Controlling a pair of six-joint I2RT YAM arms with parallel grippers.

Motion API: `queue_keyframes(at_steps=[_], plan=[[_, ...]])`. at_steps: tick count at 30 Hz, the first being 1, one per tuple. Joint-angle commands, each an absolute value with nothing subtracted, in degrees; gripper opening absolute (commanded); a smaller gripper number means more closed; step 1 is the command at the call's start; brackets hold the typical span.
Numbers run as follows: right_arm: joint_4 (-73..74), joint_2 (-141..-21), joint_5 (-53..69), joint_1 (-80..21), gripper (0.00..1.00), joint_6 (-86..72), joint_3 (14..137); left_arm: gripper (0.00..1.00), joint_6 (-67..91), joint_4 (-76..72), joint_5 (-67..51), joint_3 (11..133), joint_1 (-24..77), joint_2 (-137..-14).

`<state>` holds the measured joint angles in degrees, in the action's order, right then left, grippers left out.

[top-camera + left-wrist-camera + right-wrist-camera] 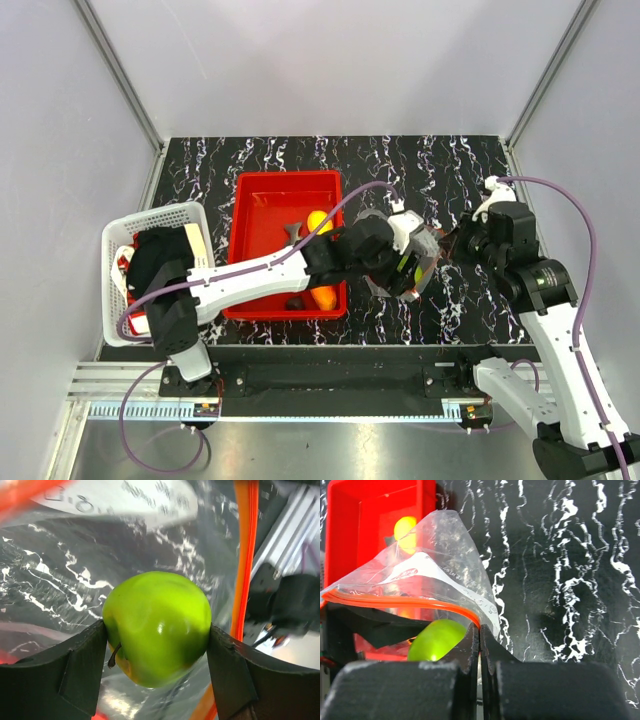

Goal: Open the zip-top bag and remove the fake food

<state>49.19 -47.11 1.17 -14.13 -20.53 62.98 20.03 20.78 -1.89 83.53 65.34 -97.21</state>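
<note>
**Zip-top bag** [440, 550]: clear, crinkled, with an orange-red zip strip [395, 601]. The mouth is open. The bag is held up just right of the red tray [262, 200], between the two arms.

**Right fingers** [467, 652]: pressed together on the bag's edge at the right end of the strip.

**Left fingers** [80, 670]: inside the bag and clamped on a green apple [157, 625], one finger on each side.

**Step in hand (judged):** lowering the apple into the bag.
- The right pinch should stay firm and steady so the mouth keeps its shape.
- Once the apple is let go, the left arm should back straight out through the opening, clear of the strip.
- The apple is smooth and round and may squirt free, so the squeeze belongs across its widest part.

**Tray contents:** a yellow fruit [318, 220], a grey fish [293, 232] and an orange piece [325, 297].

**Surface** [400, 170]: black with white marble veining.

**White basket** [125, 235]: at the left edge of the surface.

**Room:** pale grey walls with metal corner posts.
</note>
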Motion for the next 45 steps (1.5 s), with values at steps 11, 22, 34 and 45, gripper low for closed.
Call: queue_keyframes(at_steps=[11,22,34,45], plan=[[40.3,-42.9,17.7,-14.0,0.0,-19.0,63.4,0.0,7.6,16.0,-16.4,88.7,65.7,-96.9],[44.8,-44.8,10.0,-14.0,0.0,-19.9,61.1,0.0,10.4,9.9,-13.1,85.0,65.7,-90.7],[49.4,-45.2,0.4,-14.0,0.0,-20.2,61.0,0.0,21.3,15.6,12.1,85.6,61.2,-82.1],[51.9,-50.2,-16.6,-14.0,0.0,-18.9,67.6,0.0,27.2,22.7,12.2,78.7,42.4,-78.9]])
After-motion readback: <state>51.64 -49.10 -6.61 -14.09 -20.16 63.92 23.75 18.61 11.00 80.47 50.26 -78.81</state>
